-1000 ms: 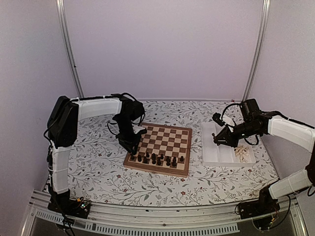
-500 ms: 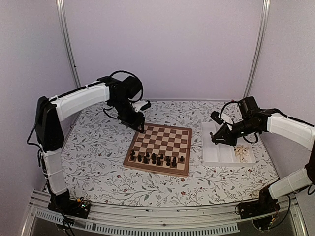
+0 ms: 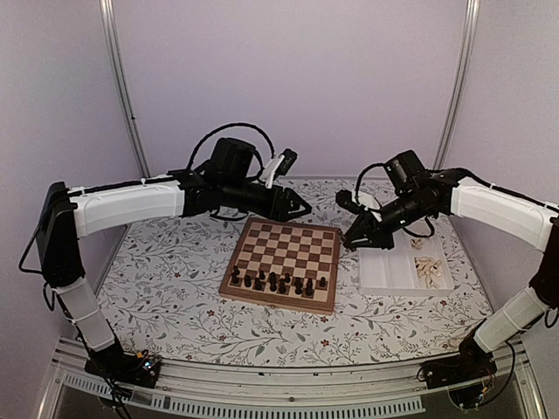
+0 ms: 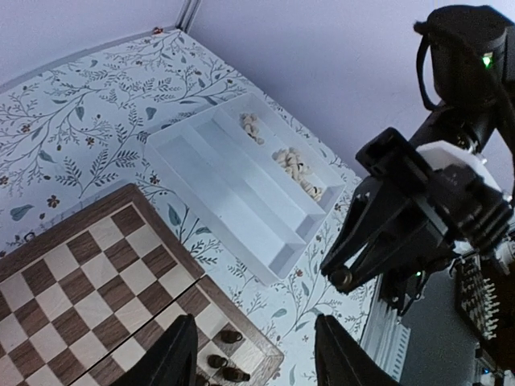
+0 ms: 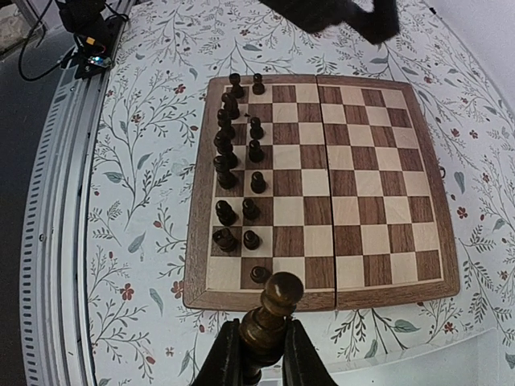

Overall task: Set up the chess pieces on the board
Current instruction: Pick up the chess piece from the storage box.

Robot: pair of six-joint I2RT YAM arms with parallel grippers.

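your left claw [image 4: 254,322] is swinging away from the dark rows [image 3: 275,281] and is now reaching past the far edge of the board [image 3: 293,249], spreading wider and carrying nothing. your right claw [image 5: 259,334] is still pinching a dark piece [image 5: 278,296] and is crossing from the tray [image 3: 384,278] to the board's right edge, so you are likely nearing a handover to your left claw.

The left gripper [image 4: 256,326] is hanging above the board's corner, its 2 fingers standing apart with nothing between them. A few dark pieces [image 4: 225,359] are standing on the board [image 4: 88,273] at that corner. Beyond, the white tray [image 4: 233,201] is holding cream pieces [image 4: 294,165] along its far compartment. The right gripper [image 4: 344,276] is looming dark on the right.
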